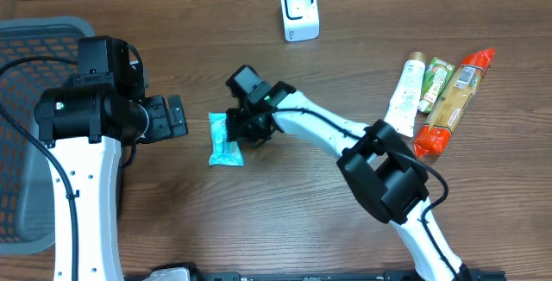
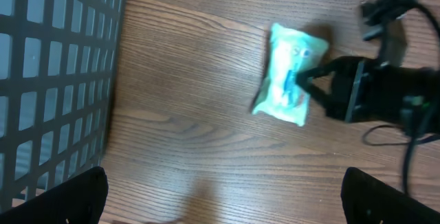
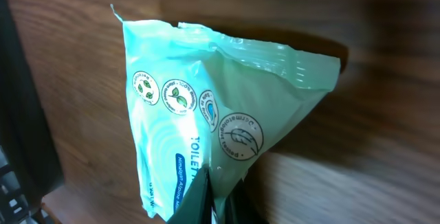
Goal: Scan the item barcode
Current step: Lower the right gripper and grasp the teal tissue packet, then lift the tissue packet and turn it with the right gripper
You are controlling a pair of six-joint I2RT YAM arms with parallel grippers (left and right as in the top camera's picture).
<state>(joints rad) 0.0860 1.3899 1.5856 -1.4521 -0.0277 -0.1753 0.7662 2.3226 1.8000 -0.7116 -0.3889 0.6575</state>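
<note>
The right gripper (image 1: 242,131) was clamped together on the edge of the teal toilet wipes pack (image 1: 222,146). The pack rested on the wooden table (image 1: 285,212), near its middle. The left gripper (image 1: 177,115) had its fingers wide apart, holding nothing, beside the grey basket (image 1: 26,48).

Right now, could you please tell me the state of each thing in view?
Wipes pack, on the table, one edge pinched.
Right end effector, shut on that edge.
Left end effector, open, empty.
Scanner, upright, nothing before it.
Tube, lying flat, untouched.
Green bar, lying flat, untouched.
Orange packet, lying flat, untouched.
</note>
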